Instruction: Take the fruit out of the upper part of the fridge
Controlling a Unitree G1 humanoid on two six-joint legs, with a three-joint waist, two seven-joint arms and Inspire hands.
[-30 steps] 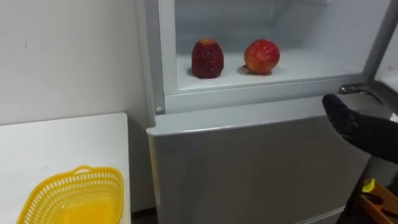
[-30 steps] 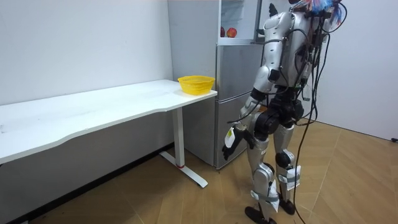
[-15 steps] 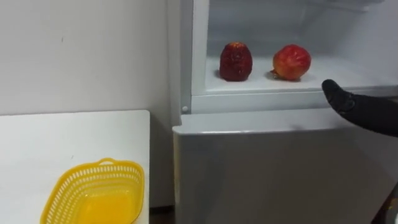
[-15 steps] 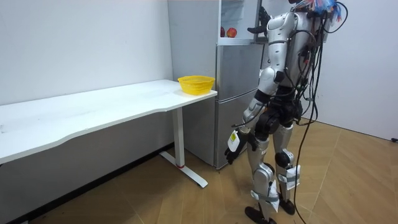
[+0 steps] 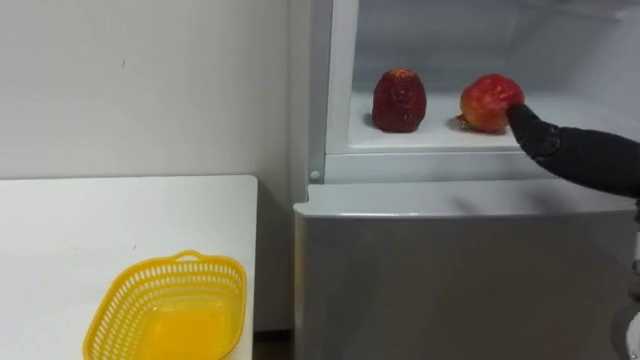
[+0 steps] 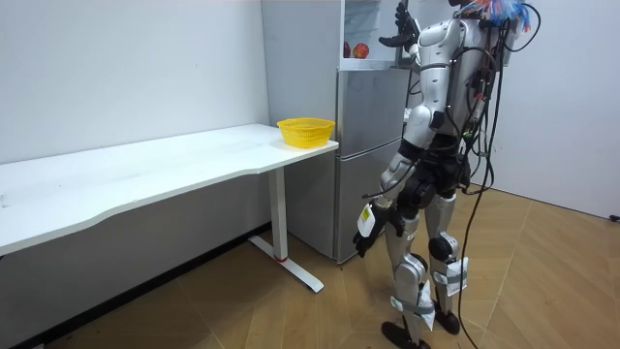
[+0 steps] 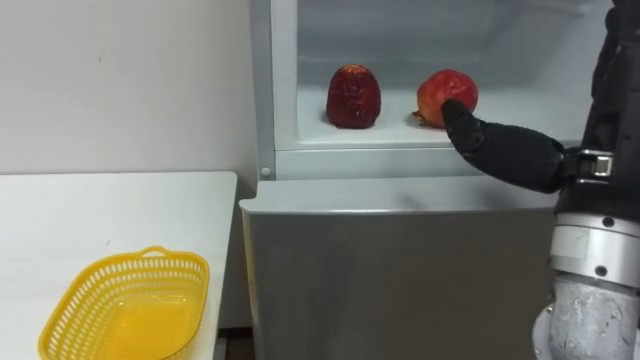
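Note:
In the open upper fridge compartment a dark red strawberry-like fruit stands on the white shelf. A round red apple sits to its right. My right hand reaches from the right in a black glove, fingers straight, and its tip is in front of the apple. In the right eye view the same right hand is in front of the shelf, short of the apple. In the room view I stand facing the fridge, right hand raised and left hand hanging by my thigh.
A yellow mesh basket stands on the white table left of the fridge, near the table's right end. The closed grey lower fridge door is right below the shelf. A white wall runs behind the table.
My right hand rose from the top edge of the lower door toward the apple. The picture shifted, so the fridge and basket sit further right.

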